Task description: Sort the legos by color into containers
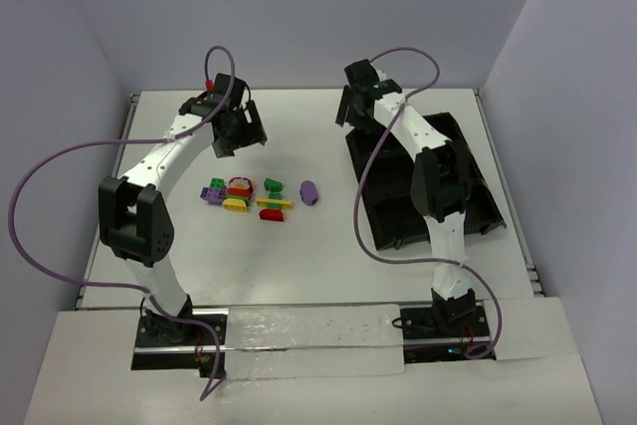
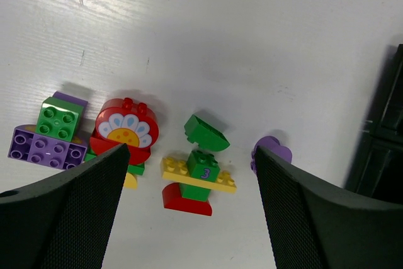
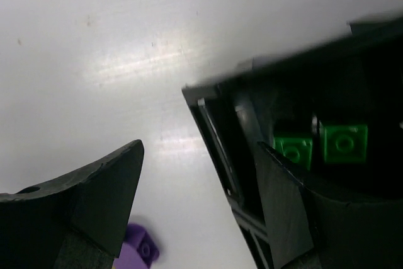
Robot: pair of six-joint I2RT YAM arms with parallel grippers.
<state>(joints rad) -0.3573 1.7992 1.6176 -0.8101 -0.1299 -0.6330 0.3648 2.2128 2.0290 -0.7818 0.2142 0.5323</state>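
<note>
The loose legos (image 1: 249,196) lie in a cluster on the white table, below my left gripper (image 1: 234,128). In the left wrist view the open, empty left gripper (image 2: 192,155) hangs above a yellow plate with a green "3" brick (image 2: 200,173), a red curved brick (image 2: 187,198), a green curved brick (image 2: 206,132), a red flower brick (image 2: 126,131) and green-on-purple bricks (image 2: 53,133). A purple brick (image 1: 310,192) lies apart on the right. My right gripper (image 1: 356,111) is open and empty over the far left corner of the black tray (image 1: 370,208). Two green bricks (image 3: 343,143) lie in one compartment.
The tray's rim (image 3: 214,124) runs between the right gripper's fingers (image 3: 94,200). The purple brick also shows at the bottom of the right wrist view (image 3: 138,250). The tray's edge shows at the right of the left wrist view (image 2: 384,137). White walls stand behind and beside the table.
</note>
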